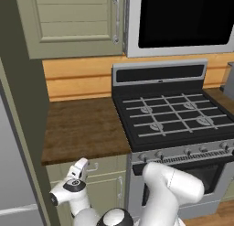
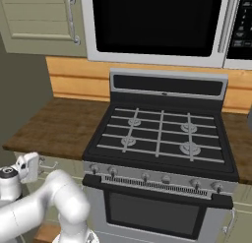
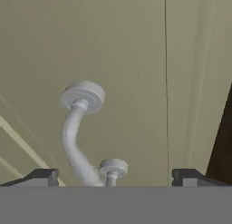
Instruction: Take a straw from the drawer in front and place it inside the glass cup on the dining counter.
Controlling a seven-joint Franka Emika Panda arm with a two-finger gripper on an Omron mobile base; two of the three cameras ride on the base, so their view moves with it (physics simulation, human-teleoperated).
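your jaws (image 3: 111,177) stand wide and empty, straddling the bow handle (image 3: 77,128) of the shut drawer (image 1: 106,165) under the tabletop (image 1: 82,126), placed for a pull; the straw is presumably inside.

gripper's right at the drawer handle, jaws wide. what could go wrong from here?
1. In the hand view the handle sits left of centre between the open gripper fingertips, so closing might catch it off-centre or slip off.
2. The drawer is shut under the worktop edge; a pull that isn't straight could jam it.
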